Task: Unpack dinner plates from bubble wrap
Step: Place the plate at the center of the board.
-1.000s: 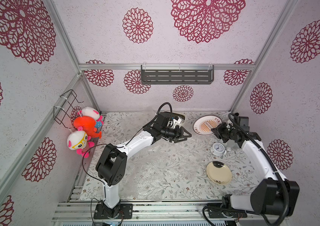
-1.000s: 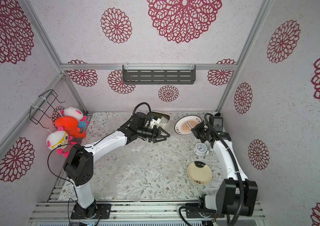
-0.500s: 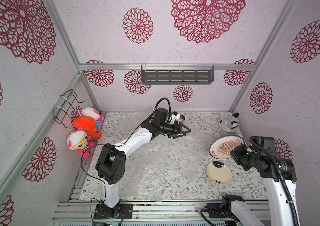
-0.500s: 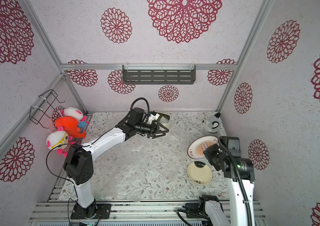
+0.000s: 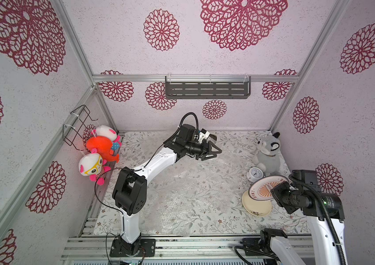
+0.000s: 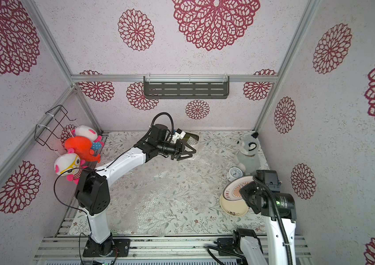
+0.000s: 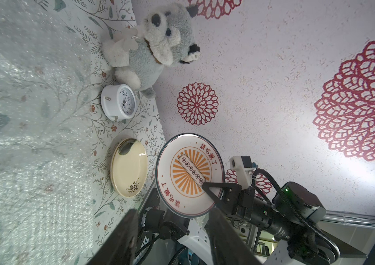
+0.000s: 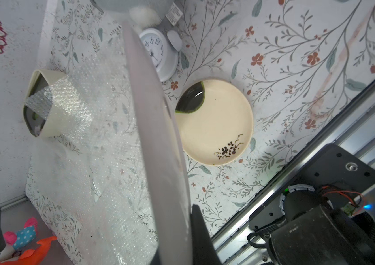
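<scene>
Over on the left wall the plush toys (image 5: pixel 99 151) hang where they did a second ago. The left gripper (image 5: pixel 212 153) has barely shifted, just a touch farther back, and hovers above the far middle of the table. Its jaws are spread about halfway with nothing between them and nothing touching them. Just behind it sits the cream box (image 6: pixel 193 137) with the dark green top. The right wrist view shows a fold of bubble wrap (image 5: pixel 182 195) lying over the box, and the rest of the clear sheet is spread flat across the middle of the floral table (image 5: pixel 227 224).

Now the big change, on the right! A second ago the right arm reached to the far right, hiding the grey plush (image 5: pixel 266 151), and the sunburst plate (image 5: pixel 265 188) lay at the back. Now the plush sits in plain sight with the white clock (image 5: pixel 254 174) just in front of it. The plate has travelled to the near right.

The right gripper (image 7: pixel 206 186) is clamped narrow on the plate's near rim, one finger (image 7: pixel 214 190) lying across its orange face. The plate is tilted and lifted, and in both top views it overlaps the cream plate (image 5: pixel 256 205), which rests flat on the table. The left wrist view shows a gap between the two plates.
</scene>
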Motion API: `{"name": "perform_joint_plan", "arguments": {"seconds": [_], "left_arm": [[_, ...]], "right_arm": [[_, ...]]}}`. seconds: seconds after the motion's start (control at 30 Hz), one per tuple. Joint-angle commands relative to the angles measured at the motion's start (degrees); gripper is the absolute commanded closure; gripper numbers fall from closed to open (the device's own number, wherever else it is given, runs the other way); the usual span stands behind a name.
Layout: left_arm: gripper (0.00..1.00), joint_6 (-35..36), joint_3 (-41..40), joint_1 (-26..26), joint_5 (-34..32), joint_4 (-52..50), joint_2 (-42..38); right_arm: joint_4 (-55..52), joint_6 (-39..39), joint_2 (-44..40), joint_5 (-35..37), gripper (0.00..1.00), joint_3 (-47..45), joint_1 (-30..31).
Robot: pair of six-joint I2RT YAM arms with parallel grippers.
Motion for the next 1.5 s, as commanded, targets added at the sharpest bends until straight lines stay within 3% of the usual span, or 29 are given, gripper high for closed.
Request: {"name": "perform_joint_plan", "arguments": {"seconds": [0.0,0.27,0.5,0.83,1.2,1.47], "left_arm": [[0.47,1.1,-2.3,0.9,0.0,-0.4,-1.4],[0.47,0.6,-4.8,1.4,-0.8,0.6,-2.2],[0.47,0.6,-6.0,1.3,-1.9,0.5,-2.1],[0.47,1.1,-9.0,2.5,-3.5,-0.9,-4.1],[0.48,2.0,-13.1,3.9,-3.6,-1.2,-6.8],[0.48,2.7,-14.1,4.4,-3.9,-2.0,-7.5]], "right_arm": [[1.9,1.5,0.0,-4.6,1.0,0.0,-0.2],[2.6,-2.9,-0.5,-18.8,1.0,-10.1,0.2],[9.0,-3.9,-1.3,-25.1,1.0,-16.7,4.5],[19.5,0.6,0.4,-22.0,1.0,-26.1,20.5],[28.9,1.3,2.2,-21.9,1.0,-36.6,20.9],[28.0,0.4,1.4,-21.5,1.0,-40.1,20.9]]}}
